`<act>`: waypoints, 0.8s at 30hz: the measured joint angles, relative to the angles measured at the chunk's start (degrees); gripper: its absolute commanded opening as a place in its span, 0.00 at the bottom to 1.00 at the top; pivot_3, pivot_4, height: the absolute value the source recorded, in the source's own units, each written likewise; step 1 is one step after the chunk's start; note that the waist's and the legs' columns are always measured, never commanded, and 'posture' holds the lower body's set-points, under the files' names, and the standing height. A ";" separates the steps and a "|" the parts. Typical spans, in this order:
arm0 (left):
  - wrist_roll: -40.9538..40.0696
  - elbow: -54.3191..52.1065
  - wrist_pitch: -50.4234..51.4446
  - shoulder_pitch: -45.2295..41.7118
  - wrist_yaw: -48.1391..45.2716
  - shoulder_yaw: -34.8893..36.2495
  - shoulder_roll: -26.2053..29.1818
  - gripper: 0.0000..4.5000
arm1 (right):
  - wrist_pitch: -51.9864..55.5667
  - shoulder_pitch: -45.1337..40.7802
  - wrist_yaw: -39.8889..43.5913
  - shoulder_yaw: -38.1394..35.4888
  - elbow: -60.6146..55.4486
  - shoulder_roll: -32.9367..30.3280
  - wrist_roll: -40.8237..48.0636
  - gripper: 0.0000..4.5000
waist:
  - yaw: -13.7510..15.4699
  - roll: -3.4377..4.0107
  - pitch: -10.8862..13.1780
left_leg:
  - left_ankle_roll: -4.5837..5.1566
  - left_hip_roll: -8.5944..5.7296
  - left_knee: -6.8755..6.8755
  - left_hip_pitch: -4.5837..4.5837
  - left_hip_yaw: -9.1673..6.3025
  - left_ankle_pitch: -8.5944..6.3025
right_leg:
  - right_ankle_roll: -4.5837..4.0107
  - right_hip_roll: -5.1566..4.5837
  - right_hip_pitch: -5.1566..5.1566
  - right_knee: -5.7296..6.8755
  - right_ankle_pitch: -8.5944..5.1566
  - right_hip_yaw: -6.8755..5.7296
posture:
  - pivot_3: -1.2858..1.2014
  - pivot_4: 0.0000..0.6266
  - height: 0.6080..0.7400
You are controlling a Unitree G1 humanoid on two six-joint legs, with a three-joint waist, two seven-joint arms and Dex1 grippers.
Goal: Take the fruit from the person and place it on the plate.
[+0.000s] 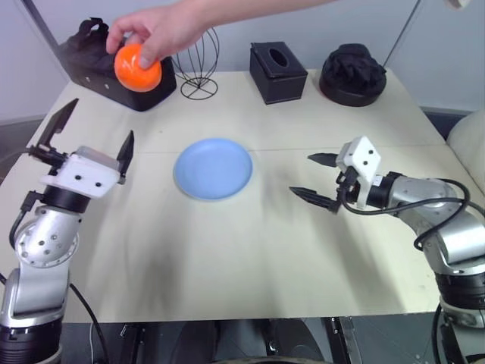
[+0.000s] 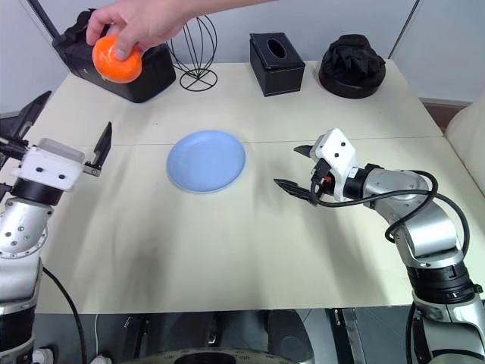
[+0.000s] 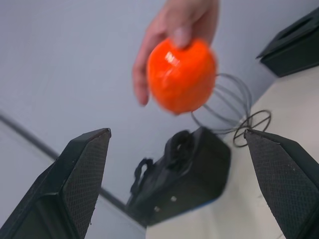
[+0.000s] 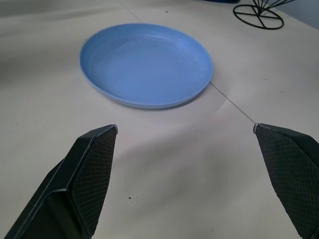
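Fruit (image 1: 138, 67), smooth, glossy and bright orange, round as a ball, sat in the person's hand (image 1: 155, 32), whose bare fingers curled over its top, held in the air above the far left part of the tabletop (image 1: 250, 265). It hung ahead of and above the left gripper (image 1: 95, 135), apart from it. That gripper's jaws stood wide apart and empty, two black wedge-shaped fingers (image 3: 82, 174) with a fine cross-hatched grip texture, tilted upward toward the fruit. In the left wrist view the fruit lay between and beyond the two finger tips, touching neither.

The right gripper (image 1: 318, 177) also had its jaws spread wide and empty, its fingers of the same black textured kind, held low over the tabletop and pointing toward the plate (image 1: 213, 167). The plate lay just ahead of those jaws, flat on the tabletop, round, shallow, plain light blue with a faintly raised rim and nothing on it. It sat between the two grippers, nearer the middle of the matte, pale beige tabletop.

Beyond the left jaws, past the fruit, stood a black soft bag (image 1: 114, 64) with handles. Next to it was a thin black wire stand (image 1: 197, 64) with a round base. Farther along the back edge were a black boxy tissue holder (image 1: 278, 72) and a crumpled black cloth heap (image 1: 352, 73) on a round base.
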 measured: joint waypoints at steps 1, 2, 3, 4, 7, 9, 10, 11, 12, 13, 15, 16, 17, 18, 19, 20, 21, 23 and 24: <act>0.05 1.92 -0.78 -1.08 0.25 -0.01 -0.18 0.99 | -0.01 -0.01 -0.02 0.00 0.01 0.05 0.00 1.00 | 0.01 0.00 0.00 | 0.00 0.00 0.00 -0.01 -0.01 0.00 | 0.00 0.01 -0.01 0.01 0.00 -0.01 | 0.52 0.24 1.00; 0.12 3.67 -1.45 -2.28 0.68 -0.01 -0.22 0.99 | -0.01 -0.05 -0.05 0.01 0.01 0.20 0.00 1.00 | 0.04 0.00 0.00 | 0.00 0.00 0.01 -0.01 -0.03 0.00 | 0.00 0.01 -0.01 0.02 0.00 -0.03 | 0.52 0.24 1.00; 0.21 5.74 -2.30 -4.03 1.13 0.02 -0.23 0.99 | 0.00 -0.11 -0.10 0.02 -0.01 0.50 0.02 1.00 | 0.07 0.00 0.00 | 0.00 0.00 0.02 -0.01 -0.03 0.00 | 0.00 0.01 -0.01 0.03 0.00 -0.03 | 0.52 0.24 1.00; 0.28 7.01 -3.07 -5.17 1.40 0.01 -0.21 0.99 | 0.01 -0.15 -0.12 0.08 -0.05 0.66 0.06 1.00 | 0.05 0.00 0.00 | 0.00 0.00 0.02 0.00 -0.01 0.00 | 0.00 0.00 -0.01 0.03 0.00 -0.03 | 0.52 0.24 1.00; 0.69 10.65 -5.52 -8.09 2.12 -0.24 -0.22 0.99 | 2.21 -1.43 -1.46 -0.53 -0.34 3.46 2.47 1.00 | -0.12 0.00 0.00 | 0.00 0.00 0.01 -0.03 0.00 0.00 | 0.00 0.01 -0.06 0.04 0.00 -0.01 | 0.52 0.24 1.00; 0.84 13.32 -7.37 -10.00 2.24 -1.08 -0.28 0.99 | 5.74 -4.60 -3.96 -1.77 -0.83 8.46 7.13 1.00 | -0.47 0.00 0.00 | 0.00 0.03 0.00 -0.03 0.01 0.00 | 0.00 0.05 -0.14 0.14 0.00 0.01 | 0.52 0.24 1.00; 0.91 14.39 -8.12 -10.77 2.25 -1.56 -0.40 0.99 | 7.20 -6.43 -5.11 -2.12 -1.14 10.60 9.36 1.00 | -0.51 0.00 0.00 | 0.00 0.03 0.00 -0.04 0.02 0.01 | -0.01 0.06 -0.18 0.19 0.01 0.02 | 0.52 0.24 1.00; 0.96 15.32 -8.92 -11.30 2.27 -2.04 -0.50 0.99 | 8.66 -8.38 -6.36 -2.60 -1.91 12.41 11.78 1.00 | -0.46 0.00 0.00 | 0.00 0.03 -0.01 -0.06 0.01 0.00 | -0.01 0.06 -0.19 0.20 0.01 0.01 | 0.52 0.24 1.00; 1.04 16.06 -9.63 -11.48 2.28 -2.45 -0.50 0.99 | 9.75 -9.73 -7.23 -3.09 -2.55 13.39 13.52 1.00 | -0.33 0.00 0.00 | 0.00 0.04 -0.01 -0.08 -0.01 0.00 | -0.01 0.05 -0.20 0.18 0.01 0.00 | 0.52 0.24 1.00; 1.22 16.68 -10.13 -11.56 2.29 -2.80 -0.50 0.99 | 10.89 -10.81 -8.19 -3.69 -3.09 14.00 15.35 1.00 | -0.24 -0.01 0.00 | 0.00 0.03 -0.01 -0.12 -0.01 0.00 | -0.01 0.04 -0.22 0.15 0.01 0.00 | 0.52 0.24 1.00; 1.53 18.04 -10.79 -11.81 2.34 -2.94 -0.50 0.99 | 12.72 -11.69 -9.73 -4.72 -3.22 15.58 18.34 1.00 | 0.06 -0.03 -0.02 | -0.01 0.00 0.03 -0.24 -0.03 0.00 | -0.01 -0.02 -0.27 0.13 0.01 -0.03 | 0.52 0.24 1.00; 1.67 18.35 -10.98 -11.86 2.38 -2.94 -0.50 0.99 | 13.49 -11.68 -10.37 -4.96 -3.22 16.08 19.45 1.00 | 0.13 -0.03 -0.02 | -0.01 -0.01 0.08 -0.32 -0.05 0.01 | -0.01 -0.05 -0.32 0.13 0.01 -0.05 | 0.52 0.24 1.00; 1.90 18.66 -11.25 -12.05 2.40 -3.03 -0.50 0.99 | 14.14 -11.68 -10.96 -5.04 -3.22 16.29 20.36 1.00 | 0.14 -0.03 -0.02 | -0.01 -0.03 0.13 -0.41 -0.05 0.01 | 0.01 -0.07 -0.38 0.15 0.02 -0.05 | 0.52 0.24 1.00; 2.01 18.97 -11.55 -12.37 2.41 -3.14 -0.50 0.99 | 14.42 -11.68 -11.27 -5.07 -3.23 16.29 20.81 1.00 | 0.12 -0.03 -0.02 | -0.01 -0.04 0.17 -0.50 -0.06 0.01 | 0.04 -0.07 -0.47 0.16 0.04 -0.05 | 0.52 0.24 1.00; 2.11 19.39 -12.04 -12.74 2.41 -3.35 -0.50 0.99 | 14.59 -11.67 -11.54 -5.10 -3.24 16.29 20.97 1.00 | 0.08 -0.04 -0.03 | -0.01 -0.04 0.23 -0.60 -0.05 0.01 | 0.05 -0.06 -0.58 0.21 0.05 -0.05 | 0.52 0.24 1.00; 2.18 19.53 -12.44 -12.98 2.41 -3.60 -0.50 0.99 | 14.64 -11.64 -11.80 -5.09 -3.25 16.28 21.07 1.00 | -0.01 -0.04 -0.03 | -0.01 -0.04 0.27 -0.72 -0.04 0.01 | 0.05 -0.06 -0.71 0.28 0.05 -0.04 | 0.52 0.24 1.00; 2.21 19.70 -12.71 -13.13 2.41 -3.80 -0.50 0.99 | 14.65 -11.57 -11.89 -5.07 -3.26 16.26 21.17 1.00 | -0.06 -0.04 -0.03 | -0.01 -0.04 0.27 -0.76 -0.04 0.01 | 0.05 -0.05 -0.77 0.30 0.05 -0.04 | 0.52 0.24 1.00; 2.49 20.56 -13.53 -14.16 2.40 -4.60 -0.49 0.99 | 14.55 -11.16 -11.89 -4.77 -3.48 15.95 21.09 1.00 | -0.08 -0.04 -0.03 | -0.01 -0.04 0.28 -0.80 -0.05 0.01 | 0.05 -0.02 -0.83 0.33 0.05 -0.04 | 0.52 0.24 1.00; 2.65 20.74 -13.89 -14.79 2.39 -5.09 -0.49 0.99 | 14.48 -10.91 -11.89 -4.42 -3.58 15.90 20.87 1.00 | -0.08 -0.04 -0.03 | -0.01 -0.04 0.28 -0.81 -0.04 0.02 | 0.05 -0.02 -0.84 0.33 0.05 -0.04 | 0.52 0.24 1.00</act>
